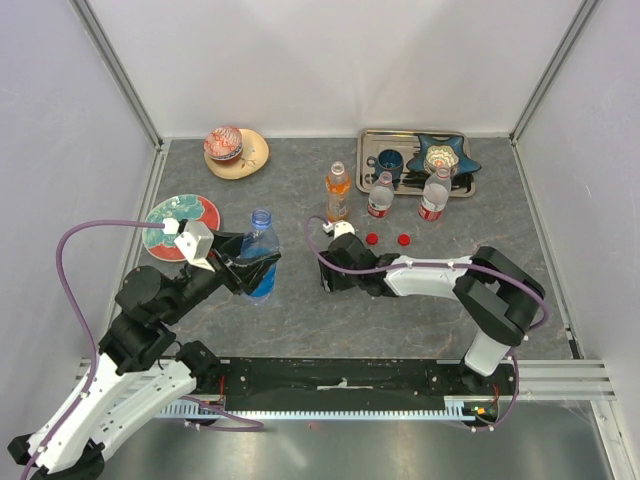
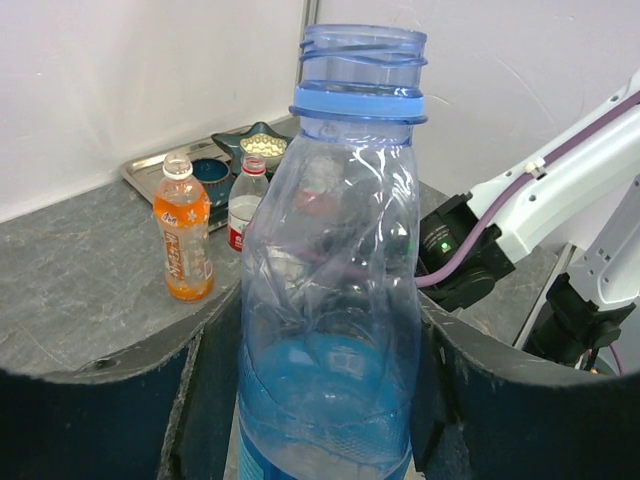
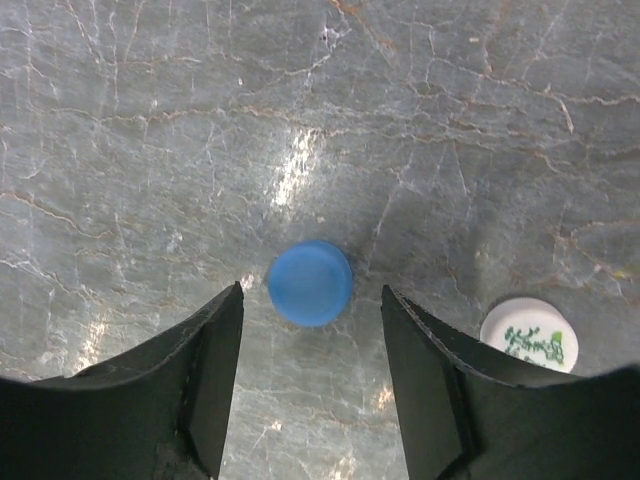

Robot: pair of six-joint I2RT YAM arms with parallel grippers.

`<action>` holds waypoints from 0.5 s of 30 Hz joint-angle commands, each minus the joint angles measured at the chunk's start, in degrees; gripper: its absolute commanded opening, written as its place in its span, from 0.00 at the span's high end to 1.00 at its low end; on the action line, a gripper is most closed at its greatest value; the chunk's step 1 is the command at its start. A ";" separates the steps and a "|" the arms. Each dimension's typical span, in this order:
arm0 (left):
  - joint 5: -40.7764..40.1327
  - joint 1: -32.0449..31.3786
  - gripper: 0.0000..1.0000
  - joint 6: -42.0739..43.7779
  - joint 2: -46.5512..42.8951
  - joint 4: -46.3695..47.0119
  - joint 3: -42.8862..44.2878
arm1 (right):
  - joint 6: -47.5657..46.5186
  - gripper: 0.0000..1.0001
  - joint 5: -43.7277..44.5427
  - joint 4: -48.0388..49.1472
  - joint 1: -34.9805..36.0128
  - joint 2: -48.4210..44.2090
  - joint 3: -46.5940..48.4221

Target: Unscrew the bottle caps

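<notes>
On my near left, the left gripper (image 1: 256, 268) has its jaws closed on the body of the blue-tinted bottle (image 2: 330, 330), a finger (image 2: 100, 420) pressed to each side. The bottle is held upright above the table (image 1: 300, 320). Its threaded mouth is bare, with only the blue collar ring (image 2: 358, 101) around the neck.

To the right of it, near the table's middle, I have the right gripper (image 3: 312, 300) pointing down at the surface. Its jaws stand apart, and the blue cap (image 3: 310, 282) lies flat on the table between the fingers (image 3: 205, 385), with a gap on either side. The white cap (image 3: 528, 336), with green print on it, lies just right of that gripper.

A little farther back, two red caps (image 1: 371, 238) (image 1: 404, 239) lie side by side on the table. Beyond them stand the orange bottle (image 1: 338, 193) and the two clear bottles with red labels (image 1: 380, 196) (image 1: 434, 195), all upright. The orange one looks uncapped from the left wrist view. The metal tray (image 1: 370, 140) sits behind them, at the far right.
</notes>
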 commanded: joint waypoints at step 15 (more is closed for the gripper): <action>0.60 0.18 0.30 0.90 7.16 4.59 0.77 | -6.66 0.18 12.16 -20.64 1.58 -38.63 24.24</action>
